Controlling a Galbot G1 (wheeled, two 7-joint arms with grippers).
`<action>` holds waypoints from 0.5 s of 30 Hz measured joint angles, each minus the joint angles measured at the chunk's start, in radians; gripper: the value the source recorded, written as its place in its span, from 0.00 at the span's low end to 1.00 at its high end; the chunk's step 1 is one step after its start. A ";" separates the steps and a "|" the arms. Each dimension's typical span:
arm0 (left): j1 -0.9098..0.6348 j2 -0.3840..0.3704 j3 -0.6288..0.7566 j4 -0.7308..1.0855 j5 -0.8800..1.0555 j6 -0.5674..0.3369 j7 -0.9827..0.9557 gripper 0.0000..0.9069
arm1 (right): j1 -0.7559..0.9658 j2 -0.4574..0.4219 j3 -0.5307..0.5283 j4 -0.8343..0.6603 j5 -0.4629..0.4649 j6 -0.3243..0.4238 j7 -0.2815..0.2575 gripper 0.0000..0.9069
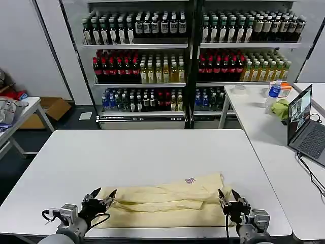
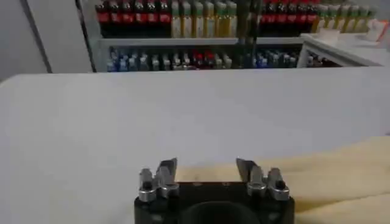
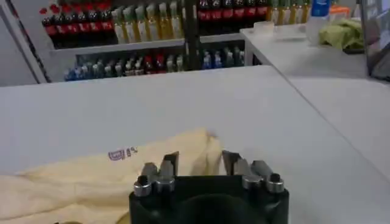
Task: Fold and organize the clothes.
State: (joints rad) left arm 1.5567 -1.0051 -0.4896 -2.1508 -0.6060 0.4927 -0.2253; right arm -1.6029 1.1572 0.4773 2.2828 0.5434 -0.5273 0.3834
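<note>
The pale cream-yellow soft cloth garment (image 1: 167, 201) lies on the white rectangular table (image 1: 132, 152), near the edge closest to the robot, already gathered into a long band running side to side. Its small purple printed logo faces up toward the far edge of the band, nearer the right end.

The left gripper (image 1: 102, 196) sits at the left end of the band with its two fingers spread apart and nothing between them; in the left wrist view the left gripper (image 2: 206, 168) hovers over the cloth's left end. The right gripper (image 1: 229, 196) stands at the right end, its fingers likewise parted and empty; in the right wrist view the right gripper (image 3: 200, 161) has the garment's end (image 3: 122, 176) just ahead of its fingertips.

The step in hand looks like the set-up for another fold — both arms are posted at opposite ends, ready to pinch. The garment seems partly folded lengthwise, so the task is perhaps midway. The next move likely calls for each gripper to come down onto its end of the band, close on all layers at once, then carry one end over the other evenly — an uneven grasp could let the lower layers slip and spoil the fold.
</note>
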 measured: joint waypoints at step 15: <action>0.026 -0.117 0.043 0.030 0.057 -0.036 -0.057 0.01 | -0.041 0.022 0.038 0.030 -0.023 0.022 0.000 1.00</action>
State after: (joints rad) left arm 1.5825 -1.1225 -0.4470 -2.1208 -0.5494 0.4572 -0.2827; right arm -1.6437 1.1792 0.5154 2.3128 0.5206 -0.5052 0.3830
